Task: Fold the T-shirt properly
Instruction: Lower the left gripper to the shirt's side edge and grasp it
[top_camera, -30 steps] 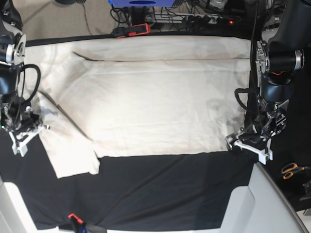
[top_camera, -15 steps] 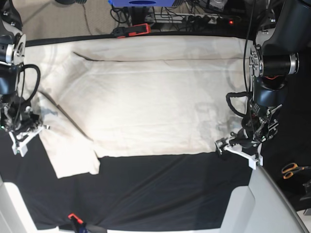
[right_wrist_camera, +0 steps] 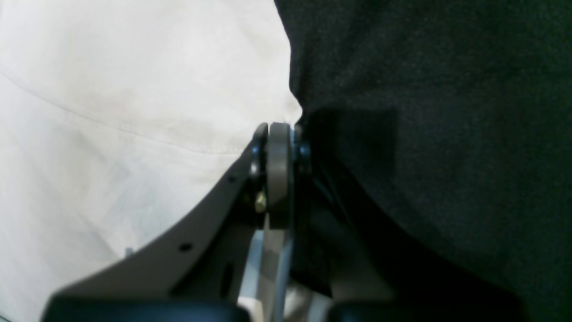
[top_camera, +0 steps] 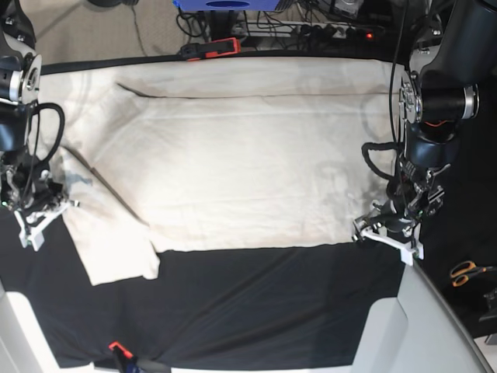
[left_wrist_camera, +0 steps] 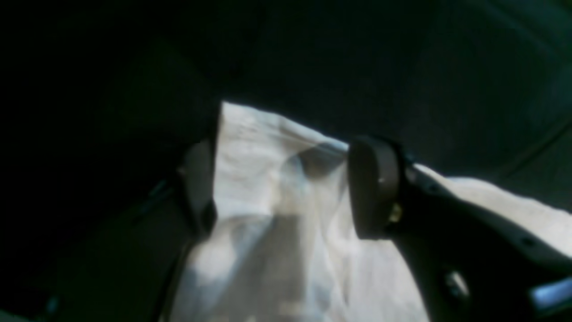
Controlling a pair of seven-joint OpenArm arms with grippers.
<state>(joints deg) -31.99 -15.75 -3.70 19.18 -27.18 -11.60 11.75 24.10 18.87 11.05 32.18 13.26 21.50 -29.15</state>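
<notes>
Cream short-sleeved cotton T-shirt point(top_camera: 248, 155) flat on black-clothed tabletop point(top_camera: 256, 303). Left pincer point(left_wrist_camera: 281, 188) partly apart, straddling shirt corner. Right pincer point(right_wrist_camera: 279, 134) fully closed at sleeve edge; grip unclear.

No text, label, brand, number or sign can be read in any of the views. The T-shirt point(top_camera: 248, 155) shows only plain cream cloth (a faint greyish mark right of the frame's centre in the base view is too blurred to make out as lettering). The blue object point(top_camera: 225, 5) at the top edge of the base view carries nothing legible, and both wrist views show only bare fabric.
</notes>
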